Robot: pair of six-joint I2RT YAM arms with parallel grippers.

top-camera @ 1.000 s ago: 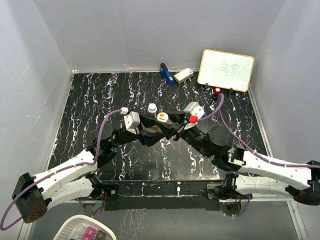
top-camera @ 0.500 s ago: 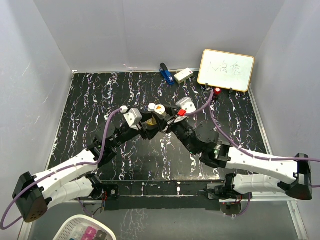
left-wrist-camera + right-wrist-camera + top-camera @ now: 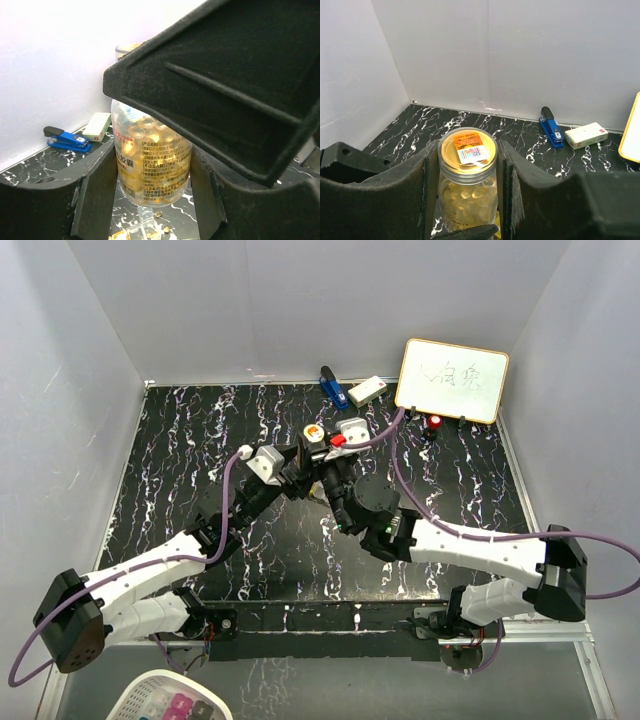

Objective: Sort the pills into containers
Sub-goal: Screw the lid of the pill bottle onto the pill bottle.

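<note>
Both arms had shifted toward 12 o'clock with the upright golden-amber bottle (image 3: 150,165) mid-table, the left gripper (image 3: 152,187) clamping its body from 7 o'clock, the right gripper (image 3: 468,192) closed on its lid (image 3: 467,149) from 4 o'clock.

Off-task items: black white-veined table top (image 3: 170,440), grey-white walls on left, far and right sides. Blue stapler (image 3: 333,388) at the far edge near centre, angled. White rectangular box (image 3: 367,391) just right of it, close but apart. Whiteboard (image 3: 452,380) with a yellow-wood frame leans in the far right corner, scrawled marker on it, not legible. Small red-topped item (image 3: 435,422) just in front of the board. White lattice basket (image 3: 150,695) off the table at near left, pink and dark bits inside, can't identify
</note>
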